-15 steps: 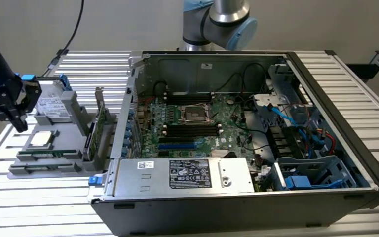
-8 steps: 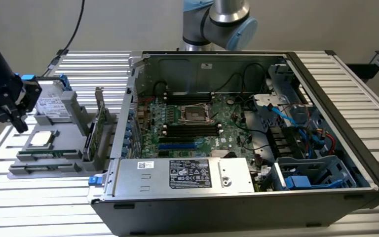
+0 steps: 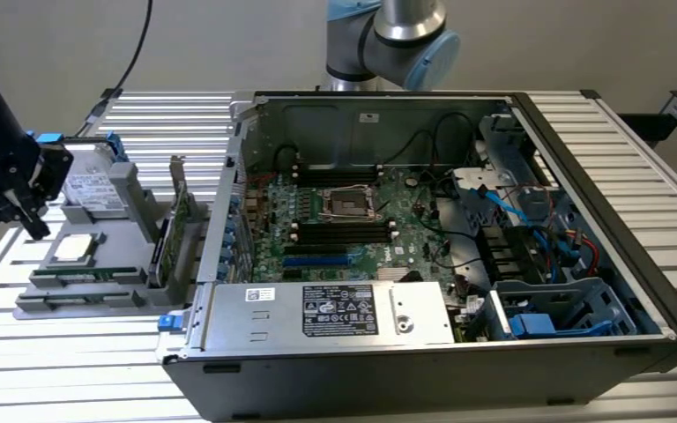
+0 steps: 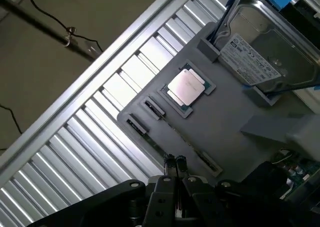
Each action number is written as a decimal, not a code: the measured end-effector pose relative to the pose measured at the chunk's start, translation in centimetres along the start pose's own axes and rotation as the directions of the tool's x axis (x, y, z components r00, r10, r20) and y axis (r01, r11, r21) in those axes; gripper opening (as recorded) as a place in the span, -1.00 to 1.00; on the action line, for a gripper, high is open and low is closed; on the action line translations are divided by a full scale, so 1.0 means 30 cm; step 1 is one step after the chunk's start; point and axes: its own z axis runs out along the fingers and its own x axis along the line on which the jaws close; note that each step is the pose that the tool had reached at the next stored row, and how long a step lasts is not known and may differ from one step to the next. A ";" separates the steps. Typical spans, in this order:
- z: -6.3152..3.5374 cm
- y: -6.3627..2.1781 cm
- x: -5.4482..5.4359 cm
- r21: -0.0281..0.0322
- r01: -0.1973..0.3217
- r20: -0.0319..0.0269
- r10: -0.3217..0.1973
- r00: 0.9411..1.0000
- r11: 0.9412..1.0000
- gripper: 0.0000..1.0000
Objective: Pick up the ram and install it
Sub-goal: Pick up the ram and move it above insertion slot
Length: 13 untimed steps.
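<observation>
The ram (image 3: 78,275) is a thin green stick lying in the front slot of the grey parts holder (image 3: 127,295) at the exterior view's left. In the wrist view it runs edge-on along the holder (image 4: 235,112) as a thin dark line (image 4: 161,139). My black gripper (image 3: 38,231) hangs above the holder's outer edge, a little above and behind the ram. Its fingers (image 4: 175,161) are pressed together with nothing between them. The open computer case (image 3: 574,150) shows the motherboard (image 3: 368,198) with black memory slots (image 3: 336,234).
On the holder sit a square silver processor (image 4: 186,88), a hard drive (image 4: 260,52) and an upright green expansion card (image 3: 174,233). A power supply (image 3: 327,310) lies across the case's front. Cables and drive cages (image 3: 550,308) crowd the case's right side. Slatted aluminium table (image 3: 68,361) surrounds everything.
</observation>
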 end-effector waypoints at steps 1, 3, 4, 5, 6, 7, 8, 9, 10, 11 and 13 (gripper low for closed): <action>0.001 0.000 0.000 0.001 0.018 -0.002 -0.018 1.000 1.000 -0.80; 0.003 0.000 0.000 0.002 0.054 -0.005 -0.054 0.999 0.999 -0.80; 0.004 0.000 0.000 0.002 0.072 -0.007 -0.072 0.997 0.997 -0.80; 0.005 0.000 0.000 0.003 0.091 -0.009 -0.091 0.996 0.996 -0.80; 0.006 -0.001 0.000 0.003 0.109 -0.011 -0.109 0.994 0.994 -0.80; 0.007 -0.001 0.000 0.004 0.126 -0.013 -0.126 0.992 0.992 -0.80; 0.008 -0.001 0.000 0.004 0.144 -0.015 -0.144 0.989 0.990 -0.80; 0.009 -0.001 0.000 0.005 0.162 -0.017 -0.162 0.987 0.987 -0.80; 0.010 -0.001 0.000 0.005 0.180 -0.019 -0.180 0.984 0.984 -0.80; 0.011 -0.001 0.000 0.005 0.197 -0.021 -0.197 0.980 0.980 -0.80; 0.013 -0.001 -0.001 0.006 0.233 -0.025 -0.233 0.972 0.972 -0.80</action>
